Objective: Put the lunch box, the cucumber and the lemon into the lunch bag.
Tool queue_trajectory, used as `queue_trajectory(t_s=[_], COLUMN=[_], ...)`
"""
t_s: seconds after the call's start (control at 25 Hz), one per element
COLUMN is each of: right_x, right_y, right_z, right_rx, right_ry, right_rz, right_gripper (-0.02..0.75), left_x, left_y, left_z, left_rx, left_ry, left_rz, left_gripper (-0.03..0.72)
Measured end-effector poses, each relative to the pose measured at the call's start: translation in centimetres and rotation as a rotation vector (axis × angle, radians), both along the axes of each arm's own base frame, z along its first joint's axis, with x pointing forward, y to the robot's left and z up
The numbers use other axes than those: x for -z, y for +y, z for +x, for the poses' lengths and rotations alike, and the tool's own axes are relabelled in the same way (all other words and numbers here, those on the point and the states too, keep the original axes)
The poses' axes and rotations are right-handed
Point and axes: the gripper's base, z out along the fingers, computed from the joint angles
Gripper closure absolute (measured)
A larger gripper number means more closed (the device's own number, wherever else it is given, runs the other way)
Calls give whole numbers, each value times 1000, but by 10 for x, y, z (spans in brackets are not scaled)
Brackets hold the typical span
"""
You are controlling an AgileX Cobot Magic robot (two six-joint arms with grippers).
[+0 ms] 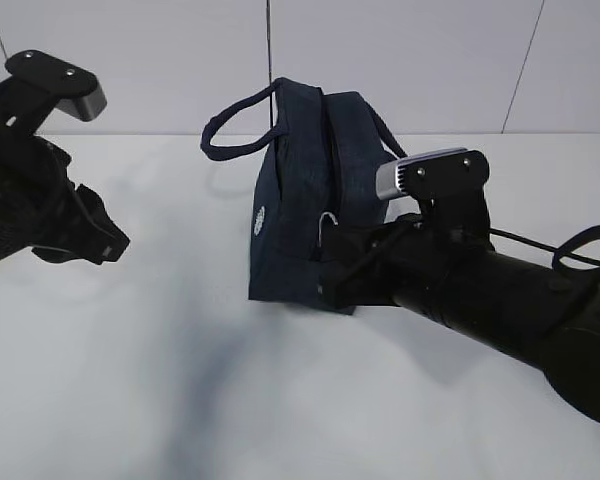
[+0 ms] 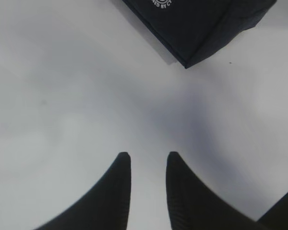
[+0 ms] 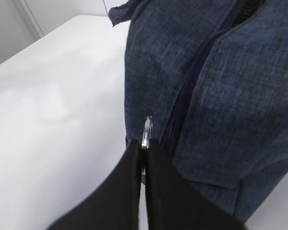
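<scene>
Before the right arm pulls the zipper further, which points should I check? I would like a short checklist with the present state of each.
1. Right gripper shut on the silver ring pull: ok.
2. Lunch bag standing upright on the table: ok.
3. Left gripper empty, with its jaws apart above bare table, not steadying the bag: not ok.
4. Handles away from the zipper line: ok.
5. Zipper opened fully: cannot tell.
6. Lunch box, cucumber and lemon within reach: cannot tell, none is in view.

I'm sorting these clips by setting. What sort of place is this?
Probably a lab test bench: a bare white table, plain pale wall panels, and only the lunch bag between two robot arms.
</scene>
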Motion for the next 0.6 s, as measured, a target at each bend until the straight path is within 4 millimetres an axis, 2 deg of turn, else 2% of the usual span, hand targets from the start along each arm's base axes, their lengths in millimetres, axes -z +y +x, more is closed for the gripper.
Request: queue_trajectory(t_s=[0.2,0.4,0.6], right_x=[-4,-18,-30], right_y=[0,7,12], right_z=[1,11,19], right_rx=[2,2,-8], right_ry=[-10,-55,-114], right_rz=[8,37,31], right_gripper=[720,720,720], left_x=[7,13,26], left_y=[-4,-8,-14], left_z=[8,15,22], left_rx=[0,-5,13], left_ry=[-20,-45,-28], left_rz=[-13,-33,-48], left_gripper=[508,508,508])
